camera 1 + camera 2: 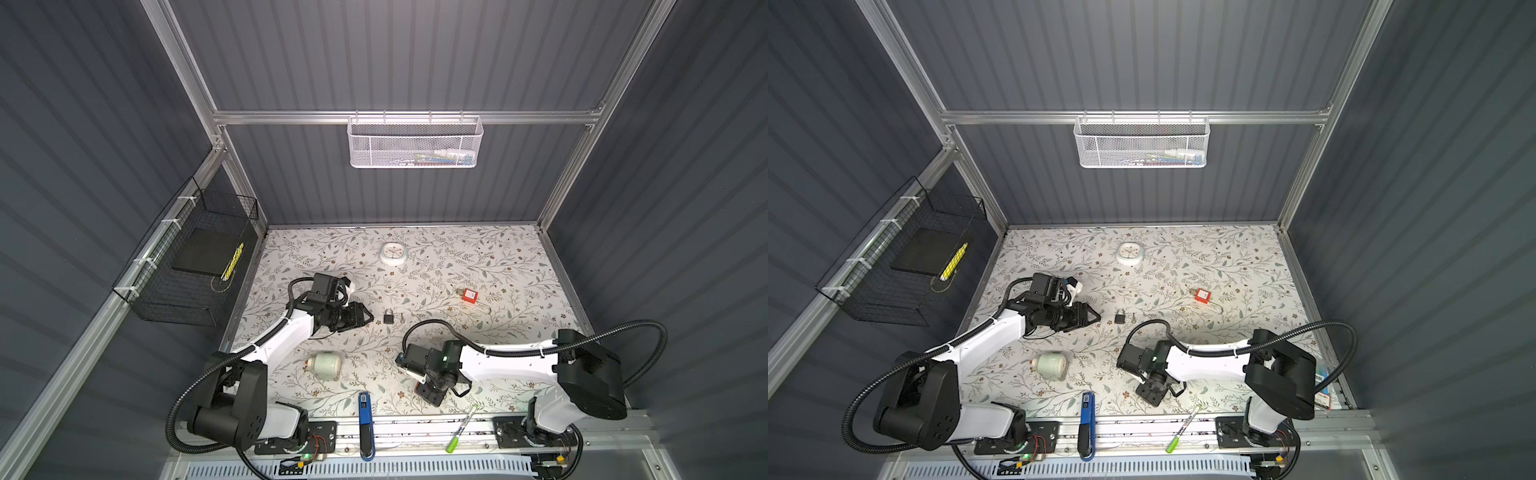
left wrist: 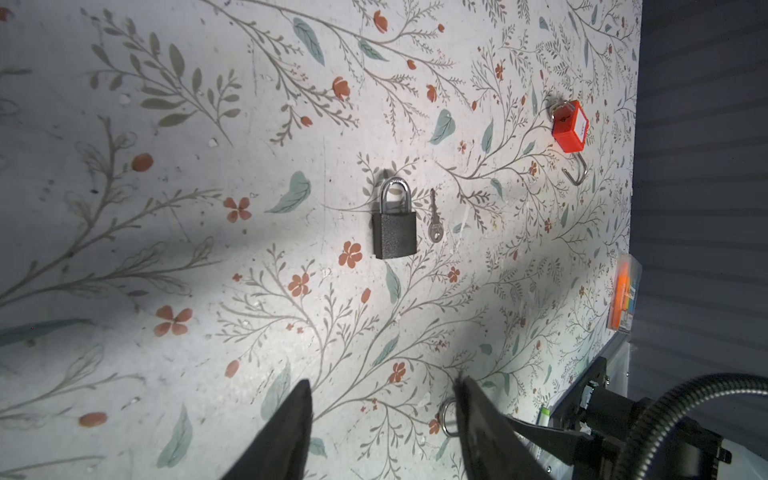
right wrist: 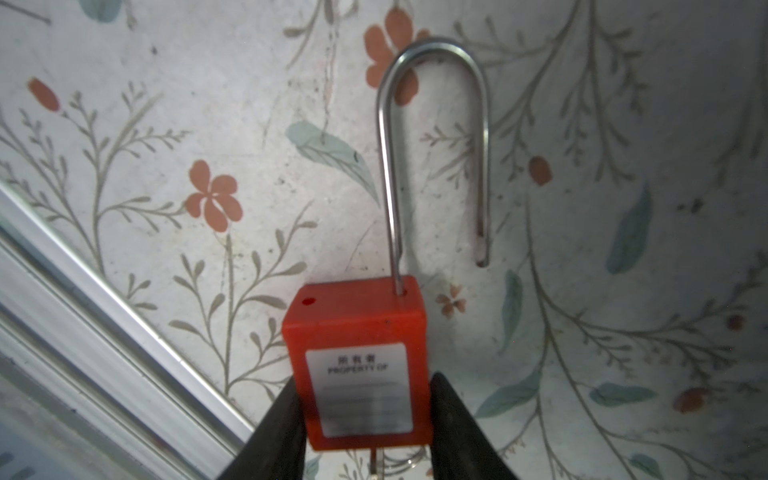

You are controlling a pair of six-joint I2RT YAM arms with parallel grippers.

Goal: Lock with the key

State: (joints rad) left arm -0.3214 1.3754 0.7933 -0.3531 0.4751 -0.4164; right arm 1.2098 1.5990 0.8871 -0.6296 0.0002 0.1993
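Beside the black metal padlock [image 2: 394, 232], the left gripper [image 2: 382, 380] holds its fingers [image 2: 291, 424] apart, while the right gripper [image 3: 365, 378] clamps a red plastic padlock [image 3: 357, 316]

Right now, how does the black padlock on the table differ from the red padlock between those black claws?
The black padlock has a short loop, shut; the red padlock a long one, open, one end free. The black one is plain and lies free beside a key; the red one has a white label and sits between the fingers of the right gripper. Both loops are silver.
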